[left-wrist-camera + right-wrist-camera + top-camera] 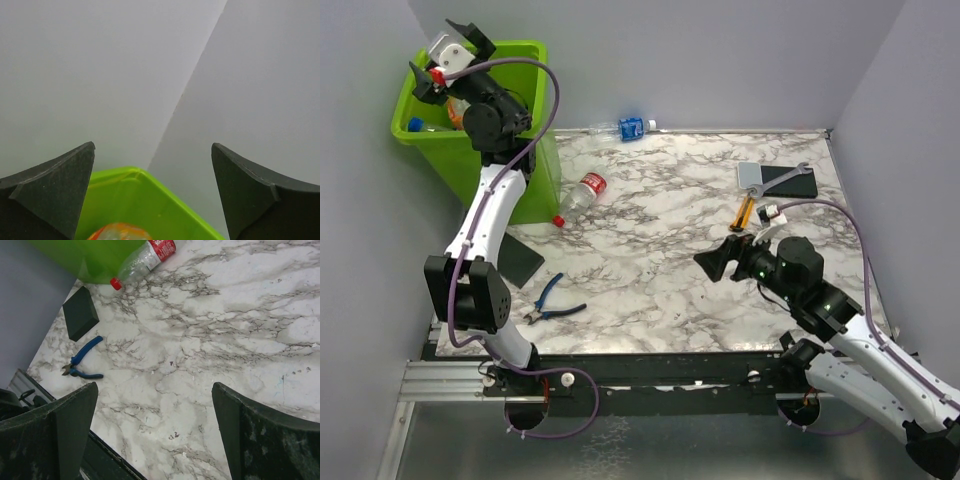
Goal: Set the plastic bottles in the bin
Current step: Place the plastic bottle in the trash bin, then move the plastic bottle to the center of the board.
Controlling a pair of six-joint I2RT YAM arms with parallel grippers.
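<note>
The lime-green bin (pixel 535 48) stands at the far left. My left gripper (pixel 445 55) hangs over its mouth, open and empty. In the left wrist view (pixel 153 150) the bin's rim (pixel 165 192) and an orange bottle (pixel 119 231) inside it lie below. A blue cap (pixel 415 125) shows in the bin. A clear red-labelled bottle (pixel 582 195) lies against the bin's foot, also in the right wrist view (pixel 145 257). A clear blue-labelled bottle (pixel 625 129) lies at the back wall. A small orange tool (pixel 746 212) lies right. My right gripper (pixel 720 262) (pixel 155 390) is open and empty over bare table.
Blue-handled pliers (pixel 552 300) (pixel 80 360) and a black pad (pixel 520 262) (pixel 80 312) lie front left. A grey and black pad with a wrench (pixel 775 178) lies back right. Grey walls enclose the table.
</note>
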